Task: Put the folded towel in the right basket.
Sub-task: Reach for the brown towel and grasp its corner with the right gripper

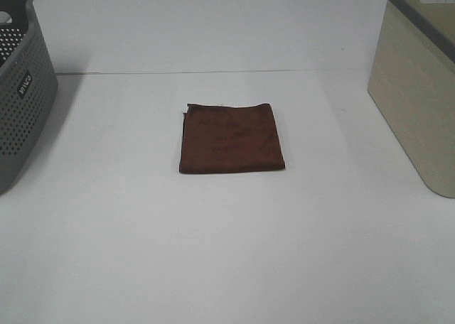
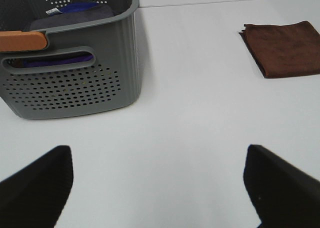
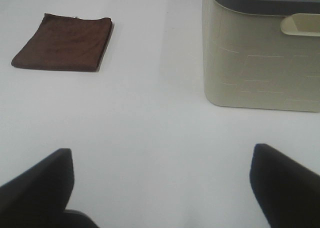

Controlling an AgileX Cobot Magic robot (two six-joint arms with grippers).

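A folded brown towel [image 1: 231, 138] was seen lying flat in the middle of the white table [image 1: 213, 267]. It was set between two baskets and was well apart from both. A grey basket [image 1: 21, 104] with little holes was placed on the left side. The right basket [image 1: 419, 89], a cream one with a grey rim, was placed on the right side. What was inside it could not be seen.

No arm was shown in the high view. In the left wrist view, the left gripper [image 2: 156, 160] was held wide open above bare table, and nothing was held in it. The right gripper [image 3: 160, 158] was also spread wide, and nothing was gripped by it either. Both were well away from the towel.

It was judged that the task had not been started. The reach to the towel was the step in hand. The right gripper was thought to be the better one for the job, as it was nearer the cream basket. For the next move, it would have to be brought over the towel, lowered onto an edge and closed on all the layers, so that the fold was not lost. Then the towel would need to be lifted higher than the tall rim.
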